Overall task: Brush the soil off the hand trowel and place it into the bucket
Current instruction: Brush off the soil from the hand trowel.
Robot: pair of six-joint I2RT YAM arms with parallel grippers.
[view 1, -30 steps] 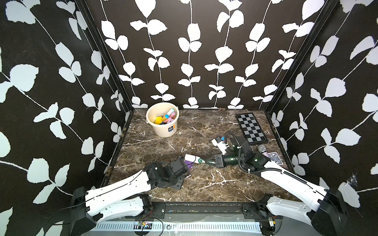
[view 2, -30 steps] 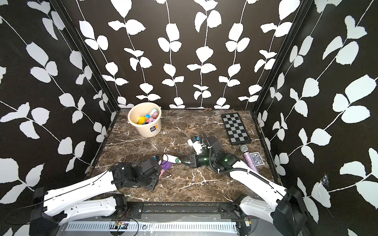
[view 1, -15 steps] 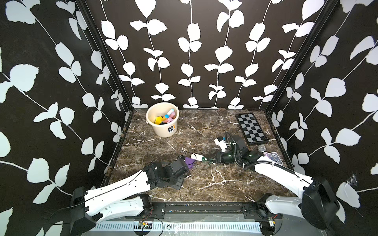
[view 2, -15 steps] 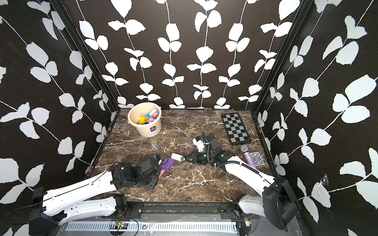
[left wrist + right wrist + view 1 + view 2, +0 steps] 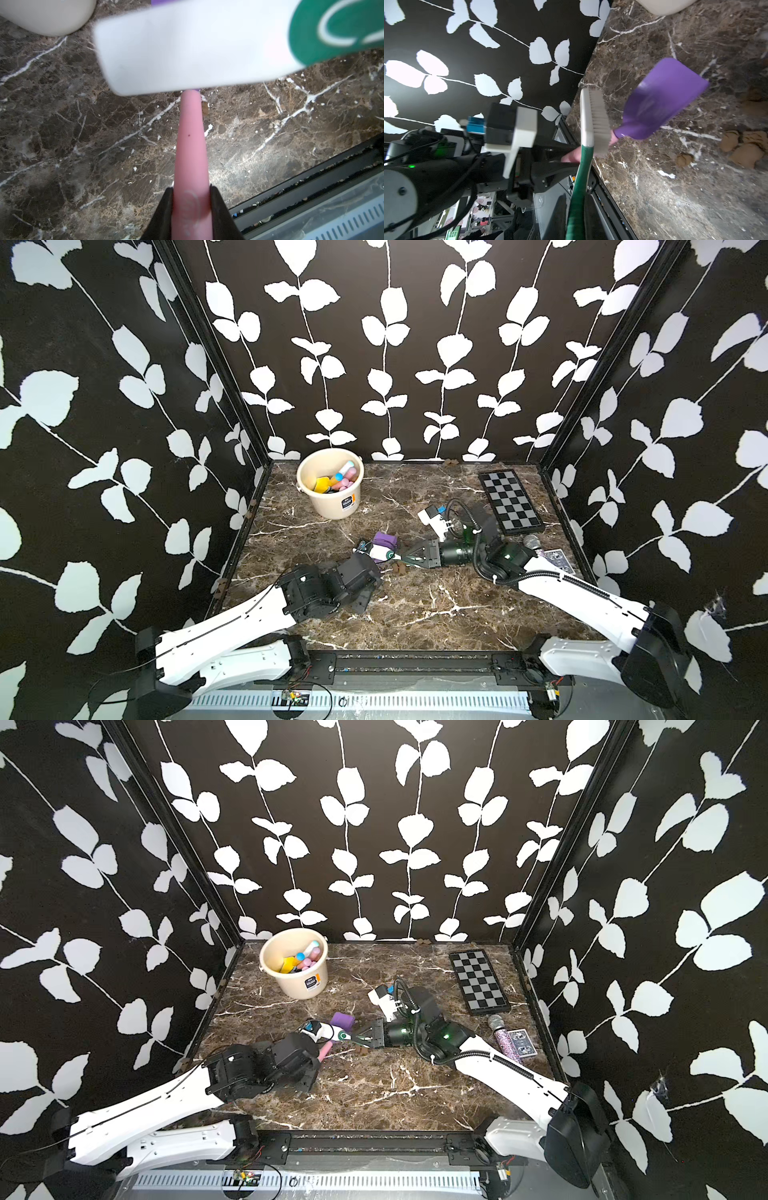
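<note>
The cream bucket (image 5: 332, 506) stands at the back of the brown desk (image 5: 415, 605), and I can see some bright toys (image 5: 337, 481) inside it. The hand trowel (image 5: 662, 99) is not in the bucket. It is out in front of the bucket, well apart from it, near the middle of the desk. It has a purple blade and a pink handle. The left gripper (image 5: 191, 195) is pinched tight on the pink handle, one black finger on each side, and it holds the trowel up off the desk. The right gripper (image 5: 401, 558) is squeezed on the green handle of a white brush (image 5: 586, 124). The brush lies across the trowel, on the side away from the bucket, and its white hairs point at the blade, right by the spot where the blade meets the handle. I cannot tell if the hairs touch it. A few brown lumps of soil (image 5: 745, 149) lie on the desk, a bit farther from the bucket than the trowel is. A checkerboard (image 5: 510, 499) lies flat far off to the side of the bucket, by the other wall, and a sparkly microphone (image 5: 500, 1033) lies just past it, farther from the bucket.
</note>
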